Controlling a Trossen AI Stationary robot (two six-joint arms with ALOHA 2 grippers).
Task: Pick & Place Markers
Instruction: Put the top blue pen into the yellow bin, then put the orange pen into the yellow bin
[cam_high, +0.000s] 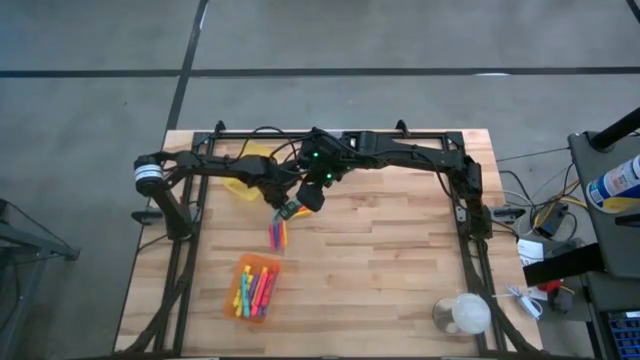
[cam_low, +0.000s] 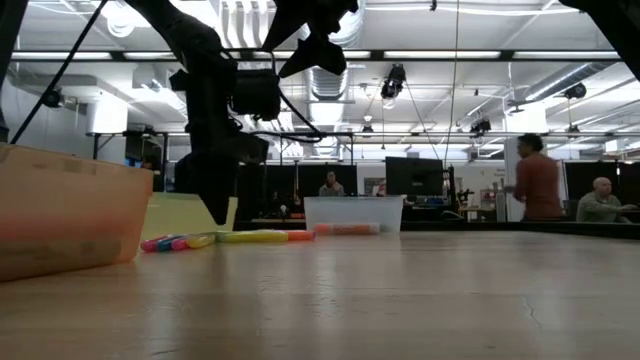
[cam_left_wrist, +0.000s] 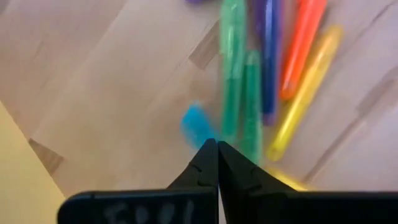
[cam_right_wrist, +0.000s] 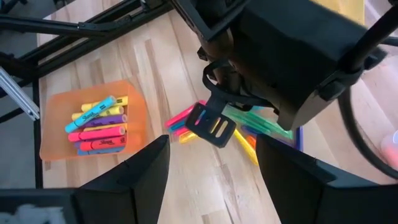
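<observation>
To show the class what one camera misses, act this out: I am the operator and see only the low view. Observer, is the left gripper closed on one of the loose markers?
Observer: The left gripper is shut, with its fingertips meeting. I see no marker between them. The loose markers lie just past its tip.
Operator: Is anything in the orange bin?
Observer: Yes. The orange bin holds a batch of markers: pink, yellow, blue and purple.
Operator: Where is the right gripper?
Observer: The right gripper hangs open above the left one, looking down on it.
</observation>
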